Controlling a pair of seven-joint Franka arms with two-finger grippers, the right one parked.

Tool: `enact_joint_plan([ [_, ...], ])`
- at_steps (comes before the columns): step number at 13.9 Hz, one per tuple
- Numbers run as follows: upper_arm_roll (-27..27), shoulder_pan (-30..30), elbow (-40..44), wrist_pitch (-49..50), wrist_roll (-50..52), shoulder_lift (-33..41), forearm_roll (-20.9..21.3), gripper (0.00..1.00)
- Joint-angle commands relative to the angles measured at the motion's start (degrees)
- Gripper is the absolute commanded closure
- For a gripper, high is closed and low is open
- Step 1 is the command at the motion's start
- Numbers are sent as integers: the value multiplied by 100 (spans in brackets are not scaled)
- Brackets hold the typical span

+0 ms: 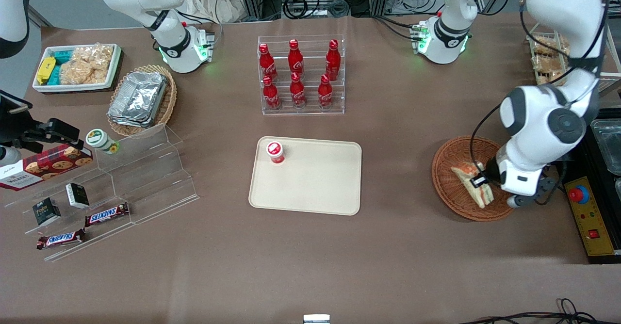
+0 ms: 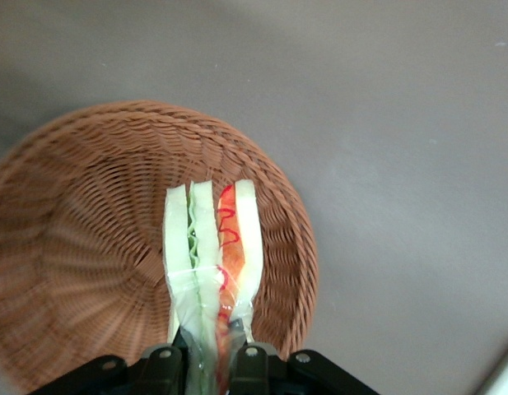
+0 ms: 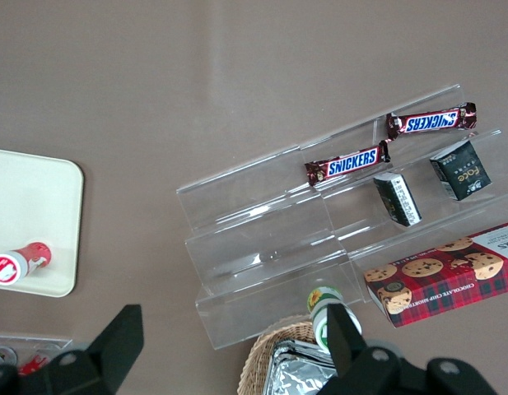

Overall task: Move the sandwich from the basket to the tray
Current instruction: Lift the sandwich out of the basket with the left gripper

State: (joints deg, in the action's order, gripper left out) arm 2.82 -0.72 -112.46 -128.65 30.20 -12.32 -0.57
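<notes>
Step in hand: judged as the lift-out; the left arm's two-finger gripper is pinched on the wide end of the triangular white-bread sandwich, over the round orange-brown wicker basket
Grip state: fingers pressed against the bread faces, clear wrapping bunched between them; the wedge points away from the wrist
Doing it well: raise straight up until the tip stands above the wicker rim before any sideways travel; keep the squeeze light, since soft bread probably gives and the filmy wrap may slip; carry level so the layers stay together
Where the sandwich is: in the basket at the working arm's end of the table; whether it rests on the weave or is just clear of it cannot be told
Destination: the flat cream-beige plastic tray with rounded corners, well apart toward the table's middle; a small red-capped bottle stands at one corner, so aim for the bare middle
Sandwich look: white slices side by side, green filling in one seam, orange-red in the other; wrapped in clear film
</notes>
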Motion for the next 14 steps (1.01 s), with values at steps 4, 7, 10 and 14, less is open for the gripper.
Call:
enact_joint_plan([
  [4, 508, -51, 2040, 3086, -5, 485, 74, 87],
  [7, 1148, -51, 2693, 4100, 651, 520, 74, 87],
  [10, 2097, -51, 2721, 4146, 1880, 573, 65, 87],
  [14, 3153, -86, 2546, 3393, 3095, 65, 364, 87],
])
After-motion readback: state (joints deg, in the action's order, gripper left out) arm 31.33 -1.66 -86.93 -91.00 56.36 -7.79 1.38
